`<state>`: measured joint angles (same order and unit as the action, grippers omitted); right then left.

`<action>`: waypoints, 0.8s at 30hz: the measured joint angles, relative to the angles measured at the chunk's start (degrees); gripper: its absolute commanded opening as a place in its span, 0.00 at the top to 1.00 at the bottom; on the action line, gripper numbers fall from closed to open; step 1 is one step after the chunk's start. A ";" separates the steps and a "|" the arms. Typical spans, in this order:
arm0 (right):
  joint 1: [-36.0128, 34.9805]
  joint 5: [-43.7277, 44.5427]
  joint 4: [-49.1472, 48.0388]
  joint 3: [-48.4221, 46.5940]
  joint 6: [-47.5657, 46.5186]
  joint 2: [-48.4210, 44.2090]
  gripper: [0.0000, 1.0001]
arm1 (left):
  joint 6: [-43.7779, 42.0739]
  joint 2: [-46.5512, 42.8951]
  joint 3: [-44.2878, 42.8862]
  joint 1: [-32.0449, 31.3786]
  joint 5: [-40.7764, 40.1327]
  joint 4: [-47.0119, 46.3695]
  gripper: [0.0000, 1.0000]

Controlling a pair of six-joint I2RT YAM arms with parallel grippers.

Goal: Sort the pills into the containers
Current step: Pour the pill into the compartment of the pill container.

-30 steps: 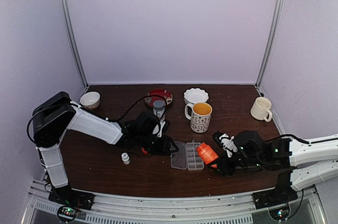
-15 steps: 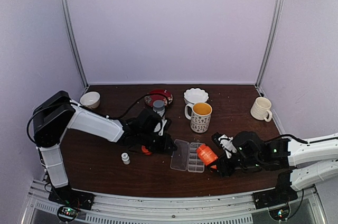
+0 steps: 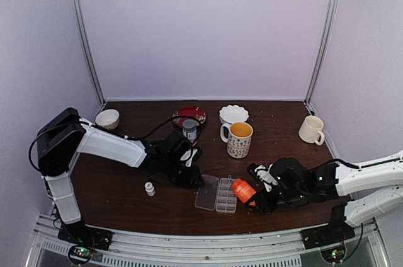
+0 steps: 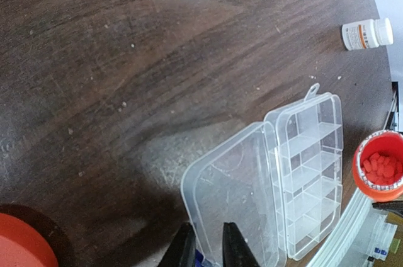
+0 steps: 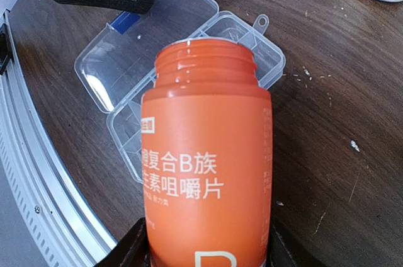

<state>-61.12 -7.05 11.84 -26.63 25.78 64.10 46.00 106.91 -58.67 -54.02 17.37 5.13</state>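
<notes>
**Worktop stock, left to right**

1. Small bowl: back left corner of the worktop.
2. Small white bottle: upright, left of centre, toward the front edge.
3. Left gripper: I read its jaws as slightly open at the rim of the lid. The lid lies swung open to the left of the cells.
4. Grey-capped bottle: upright, just in front of a red plate, which sits by the back edge near centre.
5. Pill box: clear, two rows of cells, at centre near the front edge, hinged to the lid.
6. Patterned mug: mid-worktop, with a white scalloped bowl just behind it.
7. Orange bottle: uncapped and held on its side, its mouth just beside the pill box's right side. The pills show inside the mouth, looking orange-red.
8. Right gripper: jaws clamped on the orange bottle's body.
9. Cream mug: near the right edge, toward the back.
</notes>
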 measured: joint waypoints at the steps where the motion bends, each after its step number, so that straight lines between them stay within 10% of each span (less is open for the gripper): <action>1: 0.02 -0.31 0.07 -0.26 0.00 0.33 1.00 | -0.09 -0.11 0.00 0.00 0.02 0.52 0.74; 24: 4.11 -2.38 8.87 -7.74 3.10 3.21 1.00 | 0.94 -3.32 3.89 0.00 0.85 -6.95 0.60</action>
<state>-57.01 -9.43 20.71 -34.37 28.88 67.31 46.94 103.59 -54.78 -54.02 18.22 -1.83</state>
